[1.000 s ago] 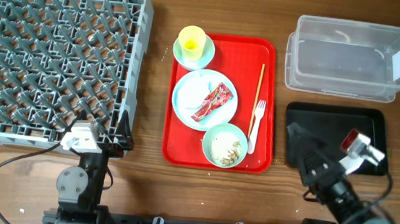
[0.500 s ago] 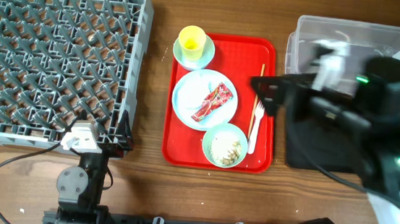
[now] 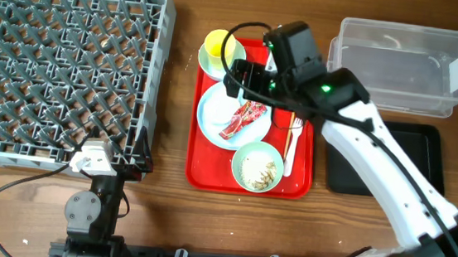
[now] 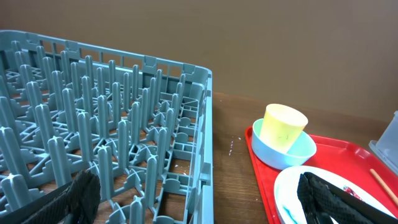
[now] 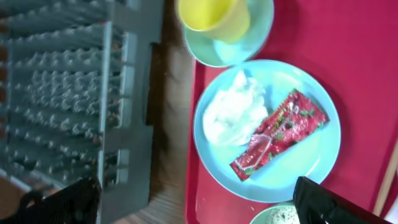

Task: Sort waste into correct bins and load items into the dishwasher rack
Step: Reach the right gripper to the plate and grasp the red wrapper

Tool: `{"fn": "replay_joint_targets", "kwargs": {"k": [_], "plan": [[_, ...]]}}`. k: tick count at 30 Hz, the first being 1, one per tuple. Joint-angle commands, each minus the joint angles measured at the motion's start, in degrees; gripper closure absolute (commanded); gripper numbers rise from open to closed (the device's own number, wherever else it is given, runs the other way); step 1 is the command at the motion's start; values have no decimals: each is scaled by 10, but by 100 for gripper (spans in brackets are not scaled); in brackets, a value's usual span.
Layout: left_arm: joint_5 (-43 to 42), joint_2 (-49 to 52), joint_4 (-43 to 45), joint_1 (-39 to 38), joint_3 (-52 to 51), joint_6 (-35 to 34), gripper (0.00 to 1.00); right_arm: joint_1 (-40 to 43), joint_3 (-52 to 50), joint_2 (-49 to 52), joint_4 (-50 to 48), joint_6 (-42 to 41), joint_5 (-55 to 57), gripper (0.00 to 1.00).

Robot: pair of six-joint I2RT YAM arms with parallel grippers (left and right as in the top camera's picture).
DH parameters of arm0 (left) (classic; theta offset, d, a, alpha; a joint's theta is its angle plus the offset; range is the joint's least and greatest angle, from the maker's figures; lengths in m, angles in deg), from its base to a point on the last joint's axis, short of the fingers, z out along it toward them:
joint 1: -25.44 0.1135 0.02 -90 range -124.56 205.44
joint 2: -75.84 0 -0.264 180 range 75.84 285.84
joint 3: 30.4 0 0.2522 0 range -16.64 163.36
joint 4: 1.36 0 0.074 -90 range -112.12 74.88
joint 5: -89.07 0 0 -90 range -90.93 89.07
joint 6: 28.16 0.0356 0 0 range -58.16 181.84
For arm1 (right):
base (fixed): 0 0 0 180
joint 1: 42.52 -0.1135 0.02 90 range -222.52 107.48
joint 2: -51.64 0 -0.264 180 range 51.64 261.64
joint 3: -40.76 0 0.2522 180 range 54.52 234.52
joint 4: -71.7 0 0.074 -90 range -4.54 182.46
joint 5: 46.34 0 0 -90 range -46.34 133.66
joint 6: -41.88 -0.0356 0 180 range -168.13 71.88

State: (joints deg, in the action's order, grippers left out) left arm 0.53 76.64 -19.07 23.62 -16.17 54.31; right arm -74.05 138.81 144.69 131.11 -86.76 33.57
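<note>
While the left gripper [image 3: 122, 162] rests spread open and empty at the table's 7 o'clock edge, beside the grey dishwasher rack [image 3: 60, 64], your right gripper [image 3: 253, 85] hovers over the red tray [image 3: 205, 166]. Its fingers [image 5: 62, 202] are parted wide and hold nothing. The right arm is plainly the nearer one.

The red-and-white wrapper [image 5: 277, 137] lies flat on the pale round plate [image 5: 317, 158] in the middle of the tray. From above, it sits just toward 6 o'clock of the right gripper. In the right wrist view it lies between the two fingers and a little ahead of them.

Its long axis runs from about 2 o'clock to 8 o'clock, while the fingers stand at 9 and 3 o'clock. You will probably need to turn the wrist before closing across the narrow side. The likely bins, a clear tub [image 3: 400, 73] and a black tray [image 3: 426, 154], sit at 3 o'clock of the red tray.

The right wrist view shows a white crumpled mass [image 5: 233, 112] touching the wrapper's 9 o'clock side. It barely shows from overhead, and what it is cannot be told. The left wrist view shows the yellow cup [image 4: 283, 127] standing upright inside a blue-green bowl [image 4: 292, 155].
</note>
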Motion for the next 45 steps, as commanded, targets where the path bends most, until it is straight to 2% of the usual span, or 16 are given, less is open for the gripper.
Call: {"fn": "replay_joint_targets", "kwargs": {"k": [1,4,9,14,15,16,17,34,42,45], "plan": [[-3,-4,-2,-3,-2,11,0,-1,15,53,20,-85,79,15],[-3,-4,-2,-3,-2,11,0,-2,15,113,37,-123,89,34],[-3,-4,-2,-3,-2,11,0,-10,15,195,39,-155,101,35],[-3,-4,-2,-3,-2,11,0,-13,15,230,17,-156,101,41],[-3,-4,-2,-3,-2,11,0,-13,15,230,11,-169,101,40],[-3,-4,-2,-3,-2,11,0,-13,15,230,8,-180,101,32],[-3,-4,-2,-3,-2,11,0,-13,15,230,7,-187,101,31],[-3,-4,-2,-3,-2,11,0,-32,15,274,-3,-217,127,34],[-3,-4,-2,-3,-2,11,0,-32,6,276,-2,-218,139,42],[-3,-4,-2,-3,-1,11,0,-32,4,278,-1,-218,139,59]]}}
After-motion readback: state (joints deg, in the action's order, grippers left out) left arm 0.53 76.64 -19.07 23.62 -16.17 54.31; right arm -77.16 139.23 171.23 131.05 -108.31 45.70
